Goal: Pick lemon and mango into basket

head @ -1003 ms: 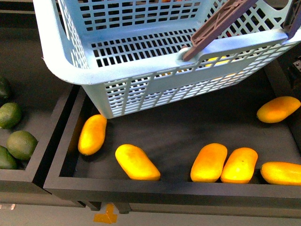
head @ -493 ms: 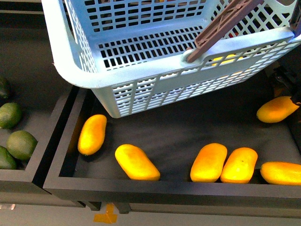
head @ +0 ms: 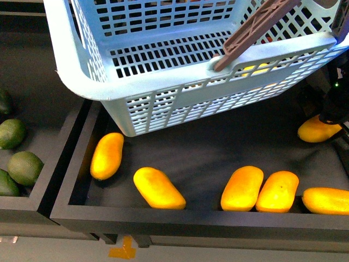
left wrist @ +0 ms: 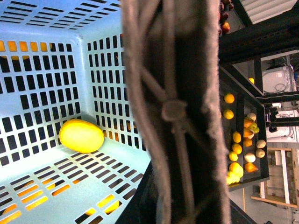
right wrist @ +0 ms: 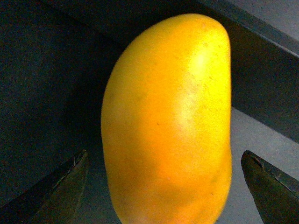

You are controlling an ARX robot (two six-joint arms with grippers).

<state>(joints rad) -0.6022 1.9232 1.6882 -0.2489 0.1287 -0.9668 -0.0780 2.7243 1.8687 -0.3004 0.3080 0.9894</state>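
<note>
The light turquoise slotted plastic basket [head: 180,109] hangs tilted above the black tray [head: 191,218], a yellow oval lemon [left wrist: 81,135] already inside; the left end effector's grip on the brown ribbed handle [left wrist: 177,112] cannot be told. At the tray's right edge, the right end effector [right wrist: 168,184] straddles an orange-yellow mango [right wrist: 173,102], wide open: the mango pick is in hand, and closing should come next.

Even overhead light, sharp front view, blurred handle [left wrist: 180,112] close up, glare on mango [right wrist: 168,121]
</note>
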